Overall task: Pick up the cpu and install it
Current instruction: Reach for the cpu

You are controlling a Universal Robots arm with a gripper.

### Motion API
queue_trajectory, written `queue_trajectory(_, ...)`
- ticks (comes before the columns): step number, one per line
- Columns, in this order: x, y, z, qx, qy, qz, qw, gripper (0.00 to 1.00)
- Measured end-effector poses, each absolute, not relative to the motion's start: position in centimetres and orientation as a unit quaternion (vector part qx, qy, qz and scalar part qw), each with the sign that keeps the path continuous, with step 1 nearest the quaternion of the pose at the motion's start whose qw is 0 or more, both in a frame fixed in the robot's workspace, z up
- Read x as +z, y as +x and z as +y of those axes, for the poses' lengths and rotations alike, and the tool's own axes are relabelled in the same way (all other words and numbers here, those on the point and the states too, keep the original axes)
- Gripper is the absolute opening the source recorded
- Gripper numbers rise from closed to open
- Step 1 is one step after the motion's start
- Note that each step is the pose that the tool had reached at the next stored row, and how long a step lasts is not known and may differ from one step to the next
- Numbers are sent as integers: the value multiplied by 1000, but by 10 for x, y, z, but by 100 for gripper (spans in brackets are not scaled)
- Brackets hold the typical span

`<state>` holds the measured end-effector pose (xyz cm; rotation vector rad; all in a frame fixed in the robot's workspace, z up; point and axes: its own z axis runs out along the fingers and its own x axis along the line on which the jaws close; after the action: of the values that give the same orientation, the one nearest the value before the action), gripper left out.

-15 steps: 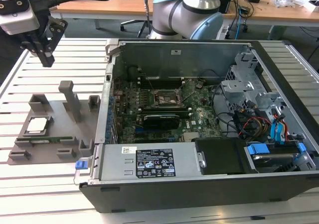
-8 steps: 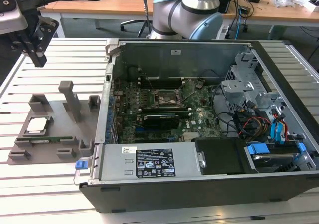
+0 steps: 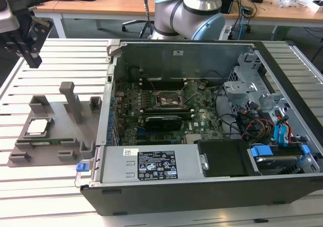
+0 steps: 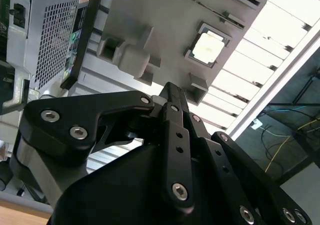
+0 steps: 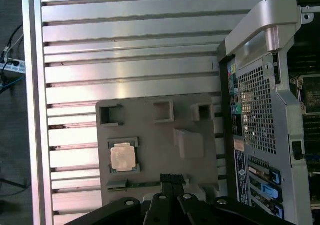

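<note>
Plainly, the jaws are pressed together with nothing between them, hanging over the slatted desk (image 3: 60,60) with bare slats around. The cpu (image 3: 40,126) lies flat in a recess of the grey tray (image 3: 58,117), near its outer edge. Just beside the tray stands the open computer case (image 3: 202,194), its power supply bearing a white printed label (image 3: 151,164).

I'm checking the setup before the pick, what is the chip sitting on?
The chip lies in a square recess of the grey holder, which rests on the slatted table. The chip's underside and the recess floor are covered by the chip itself.
</note>
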<state>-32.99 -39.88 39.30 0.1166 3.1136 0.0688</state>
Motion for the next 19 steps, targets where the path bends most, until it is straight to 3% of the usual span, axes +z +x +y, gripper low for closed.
queue_trajectory(19,393,-361,-399,22,37,999,13,11)
